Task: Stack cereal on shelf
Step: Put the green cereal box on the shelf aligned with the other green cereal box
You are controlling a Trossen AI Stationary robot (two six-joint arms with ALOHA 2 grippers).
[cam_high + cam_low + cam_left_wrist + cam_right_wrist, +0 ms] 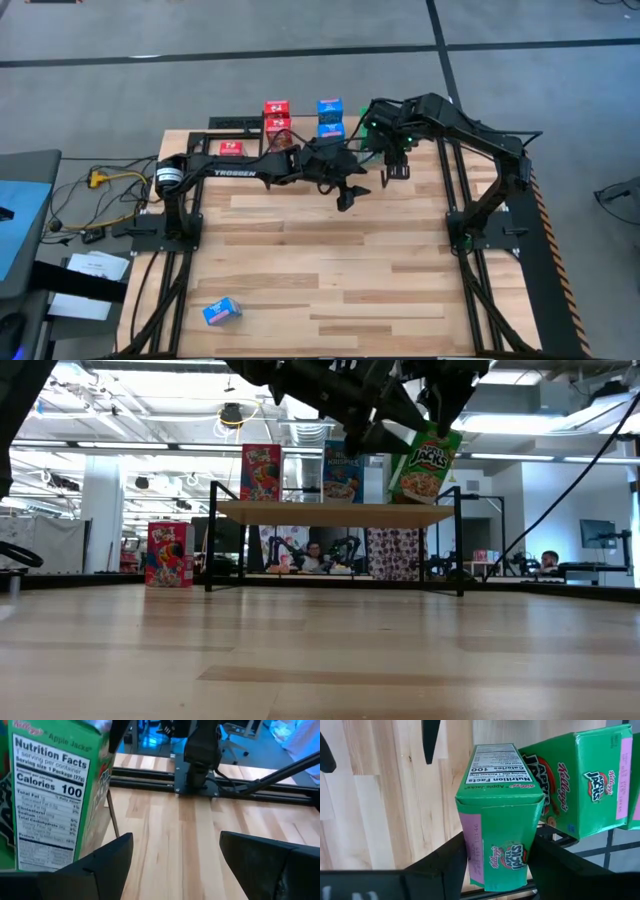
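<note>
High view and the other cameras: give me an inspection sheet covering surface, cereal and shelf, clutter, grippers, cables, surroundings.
Surface: slatted wooden table.
Job's things: shelf at the far edge carries red boxes and blue boxes; tilted green box at its right end; lone red box stands on the table beside it; stray blue box lies near the front left corner.
Clutter: nothing seen.
Grippers: left gripper open, empty, before the shelf; right gripper at the tilted green box.
Cables: floor cables left of the table.
Surroundings: grey floor; person beyond the shelf.
</note>
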